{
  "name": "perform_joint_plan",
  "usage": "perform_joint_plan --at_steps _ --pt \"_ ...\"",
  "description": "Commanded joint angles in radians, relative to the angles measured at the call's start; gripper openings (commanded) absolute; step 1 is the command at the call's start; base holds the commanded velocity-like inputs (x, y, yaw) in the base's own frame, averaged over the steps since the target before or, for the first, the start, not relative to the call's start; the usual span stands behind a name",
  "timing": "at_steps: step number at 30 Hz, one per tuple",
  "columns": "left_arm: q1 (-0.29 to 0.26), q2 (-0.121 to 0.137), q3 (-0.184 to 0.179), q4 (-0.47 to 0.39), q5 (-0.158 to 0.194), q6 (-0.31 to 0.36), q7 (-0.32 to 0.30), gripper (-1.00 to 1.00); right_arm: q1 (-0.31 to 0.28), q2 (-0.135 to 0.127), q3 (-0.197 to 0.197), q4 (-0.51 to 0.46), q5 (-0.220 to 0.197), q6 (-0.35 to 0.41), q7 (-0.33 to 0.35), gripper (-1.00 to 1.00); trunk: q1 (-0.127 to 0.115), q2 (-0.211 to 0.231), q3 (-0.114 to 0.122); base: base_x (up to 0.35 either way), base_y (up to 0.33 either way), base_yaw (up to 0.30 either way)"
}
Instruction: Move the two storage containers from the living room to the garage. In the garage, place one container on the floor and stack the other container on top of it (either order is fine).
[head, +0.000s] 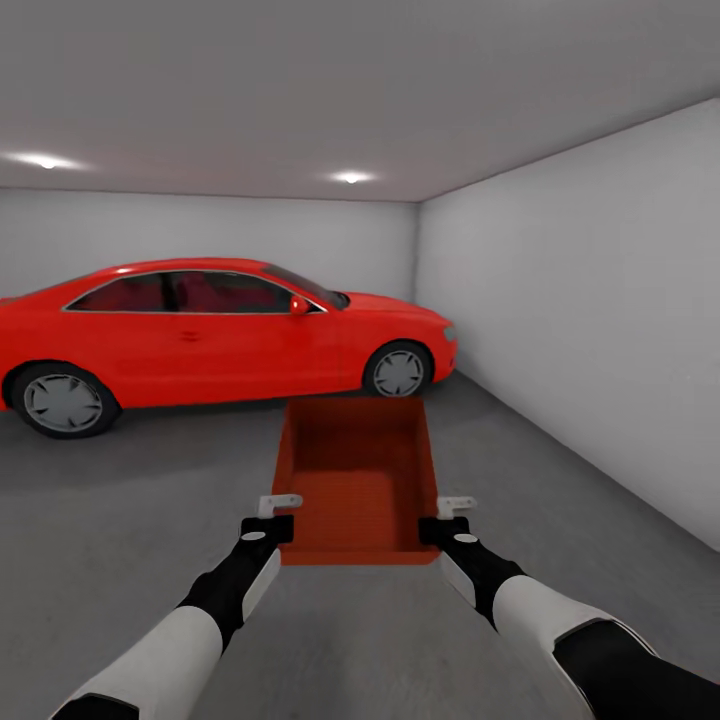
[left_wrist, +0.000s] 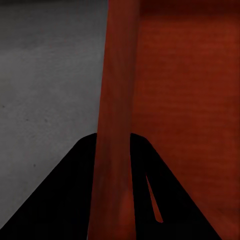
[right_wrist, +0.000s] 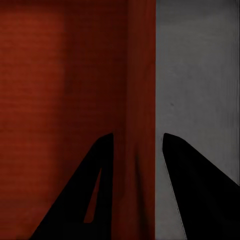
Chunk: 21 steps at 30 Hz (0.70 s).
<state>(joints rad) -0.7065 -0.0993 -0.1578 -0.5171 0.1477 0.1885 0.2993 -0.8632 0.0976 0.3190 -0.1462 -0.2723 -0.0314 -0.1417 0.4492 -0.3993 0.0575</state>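
The storage container (head: 355, 480) sits in the middle of the frame, held above the floor (head: 120, 520). The left gripper (head: 272, 520) and the right gripper (head: 445, 522) each pinch a side wall. Lower it slowly and flat.

Glossy white forearm shells, black wrists, black left claw (head: 268, 528) and right claw (head: 443, 528), small pale-grey brackets.
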Motion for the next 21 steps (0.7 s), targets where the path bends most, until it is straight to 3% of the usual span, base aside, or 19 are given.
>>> perform_joint_plan --at_steps 1,21 --pt "-0.001 0.009 0.014 -0.006 -0.02 0.008 0.064 -1.0 0.0 -0.01 -0.015 0.018 -0.015 -0.005 -0.007 -1.0 0.001 -0.001 0.0 0.249 0.0 -0.246" --pt "-0.001 0.009 0.014 -0.006 -0.02 0.008 0.064 -1.0 0.0 -0.01 -0.015 0.017 -0.015 -0.005 -0.007 -1.0 0.001 -0.001 0.0 0.249 0.0 -0.246"
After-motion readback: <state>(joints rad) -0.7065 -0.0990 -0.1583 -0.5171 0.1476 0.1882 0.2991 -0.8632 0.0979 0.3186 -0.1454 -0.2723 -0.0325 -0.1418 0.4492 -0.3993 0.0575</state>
